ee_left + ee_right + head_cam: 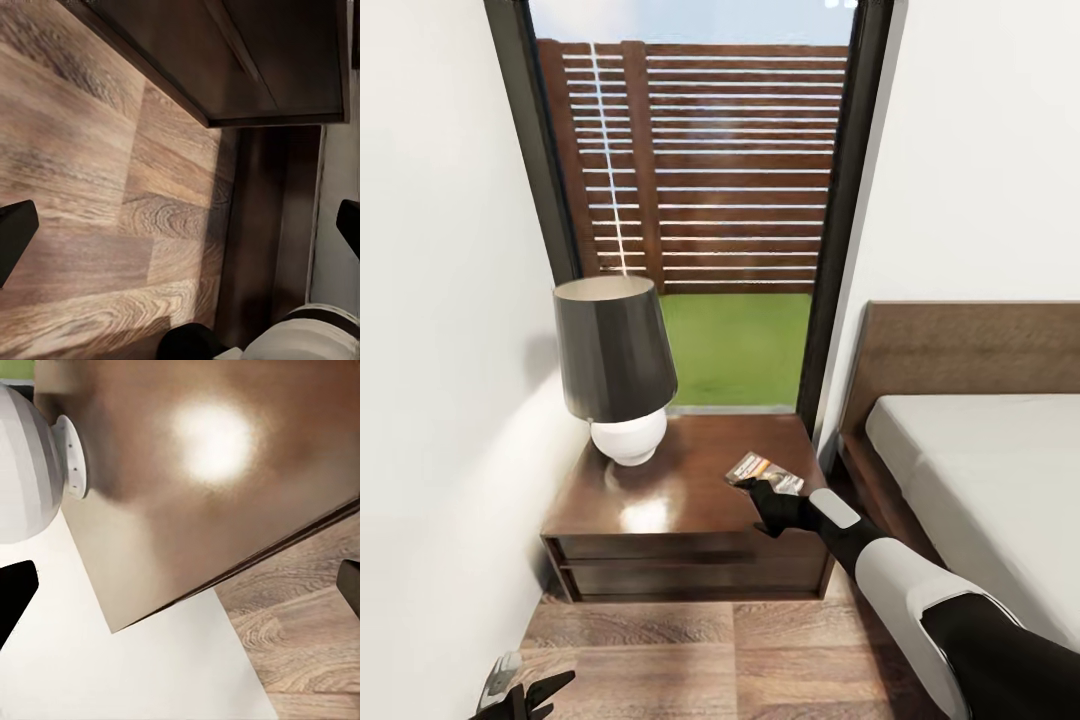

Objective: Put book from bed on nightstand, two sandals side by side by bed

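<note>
Head view: the right gripper (765, 497) reaches over the nightstand (660, 490), and the book (764, 471) lies just past its fingertips, on the glossy top near the corner closest to the bed (980, 470). The fingers are open, not clamped on it. The book is a thin paperback with a dark cover, an orange band and pale lettering. It should be light and slightly floppy, and its smooth cover could slide on the polished wood, so the best hold is across one short edge, pinching cover and pages together. A lamp (615, 365) stands well to the far side of the fingers. The left gripper (520, 693) hangs low over the floor (690, 660), fingers apart and empty.

Left wrist view: the two fingertips (15, 236) are spread wide, with floor planks and the bed's dark frame between them and the nightstand's dark front beyond.

Right wrist view: the fingertips (15, 600) sit wide at the frame's edges; the shiny top, the lamp's white base (30, 472) and the wall lie between and beyond them. I cannot make out the book here.
</note>
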Motion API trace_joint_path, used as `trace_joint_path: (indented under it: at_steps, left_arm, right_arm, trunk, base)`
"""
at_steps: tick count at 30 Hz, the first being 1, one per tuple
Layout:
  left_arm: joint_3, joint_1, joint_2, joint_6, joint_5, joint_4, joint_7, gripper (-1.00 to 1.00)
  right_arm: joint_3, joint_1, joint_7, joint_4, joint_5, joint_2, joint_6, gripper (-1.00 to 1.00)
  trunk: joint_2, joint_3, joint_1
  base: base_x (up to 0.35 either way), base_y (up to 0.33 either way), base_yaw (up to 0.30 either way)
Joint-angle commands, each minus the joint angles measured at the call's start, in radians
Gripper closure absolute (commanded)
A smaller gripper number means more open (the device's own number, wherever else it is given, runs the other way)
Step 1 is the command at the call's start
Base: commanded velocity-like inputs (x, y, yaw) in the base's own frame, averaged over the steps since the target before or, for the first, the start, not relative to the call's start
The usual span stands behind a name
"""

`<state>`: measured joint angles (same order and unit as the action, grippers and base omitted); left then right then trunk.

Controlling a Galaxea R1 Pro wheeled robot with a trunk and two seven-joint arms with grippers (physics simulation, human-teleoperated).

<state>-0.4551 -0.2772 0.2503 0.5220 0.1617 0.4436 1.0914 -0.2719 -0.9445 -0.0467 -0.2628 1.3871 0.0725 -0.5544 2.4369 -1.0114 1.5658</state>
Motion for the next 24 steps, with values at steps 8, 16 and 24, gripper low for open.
trace_joint_path:
  at_steps: [8, 16, 24]
  left_arm:
    - [-0.001, -0.001, 0.0, 0.009, 0.001, 0.001, 0.001, -1.0]
    - [0.0, -0.002, 0.0, 0.009, 0.0, 0.001, -0.002, -1.0]
    - [0.001, -0.002, 0.002, 0.009, -0.001, 0.001, -0.005, -1.0]
  right_arm:
    - [-0.006, 0.0, 0.015, 0.012, 0.007, -0.004, -0.004, -1.0]
    - [-0.008, 0.001, 0.035, 0.049, 0.0, -0.003, -0.007, -1.0]
    - [-0.007, 0.001, 0.07, 0.108, 0.002, -0.002, -0.003, -1.0]
  trunk:
    - [-0.056, 0.024, -0.031]
    - [-0.112, 0.049, -0.062]
    - [-0.168, 0.074, -0.092]
  base:
    - [0.0, 0.0, 0.0]
    - [0.0, 0.0, 0.0]
    - [0.0, 0.0, 0.0]
